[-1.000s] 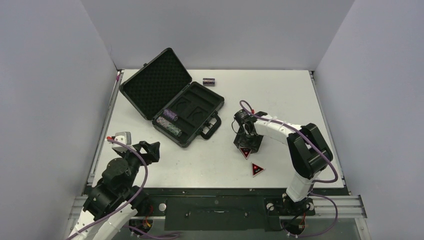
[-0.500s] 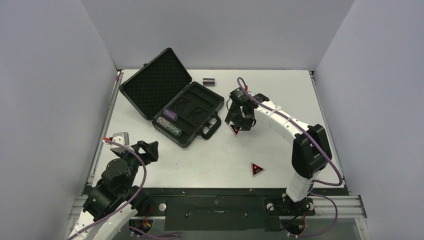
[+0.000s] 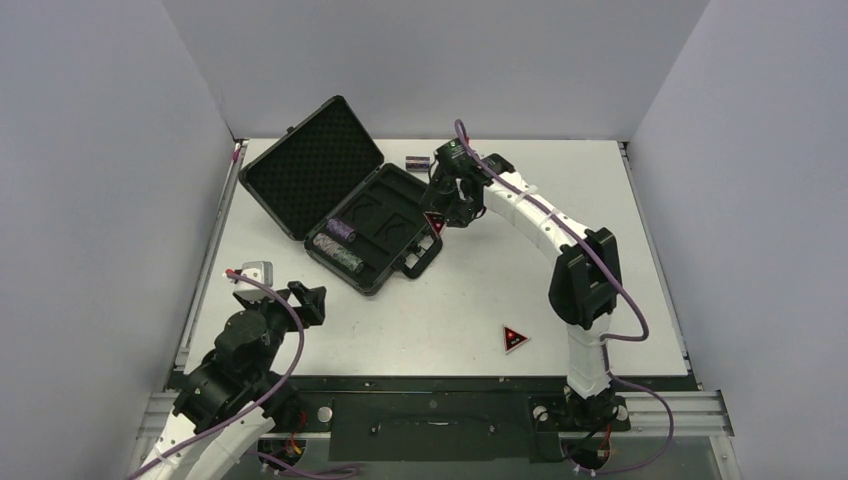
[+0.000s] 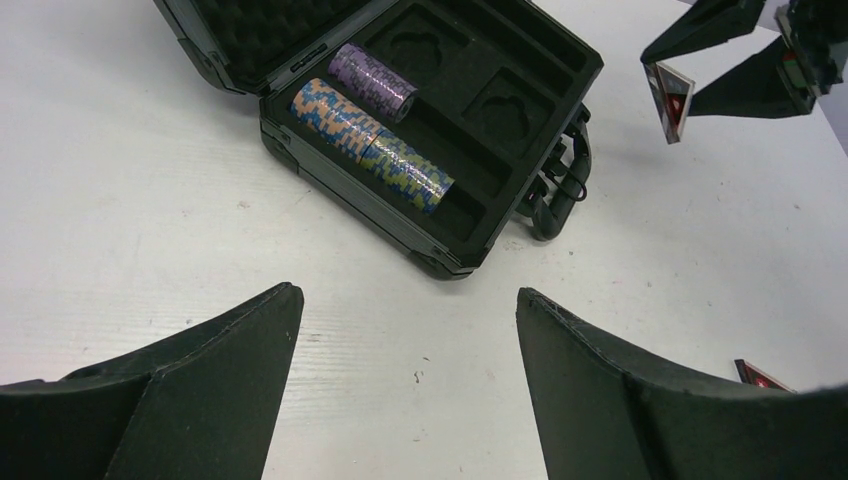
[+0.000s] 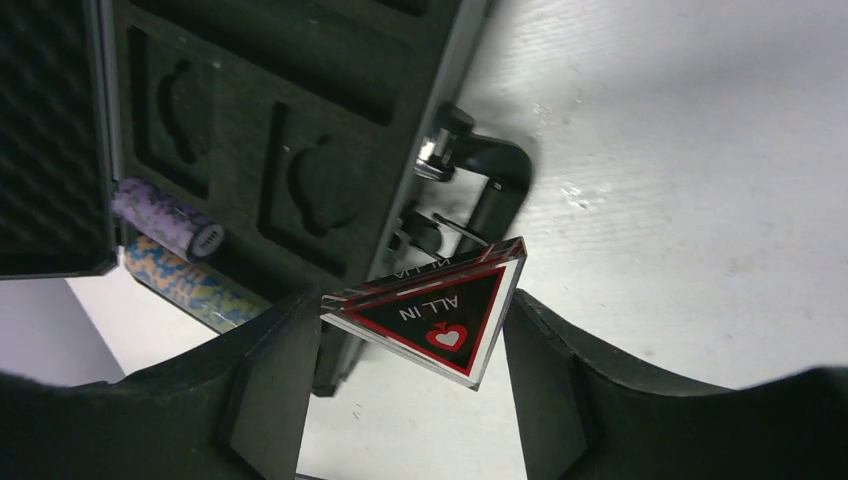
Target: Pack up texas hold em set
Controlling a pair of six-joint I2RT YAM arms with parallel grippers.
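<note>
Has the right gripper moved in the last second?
Yes. The right gripper, holding a triangular token, went from near the loose token to the briefcase.

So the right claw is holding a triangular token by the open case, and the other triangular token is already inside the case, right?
Not quite. The right claw does hold a triangular token by the open case, but the other triangular token is not inside it: it lies on the table near the right arm's base, as the top view shows.
</note>
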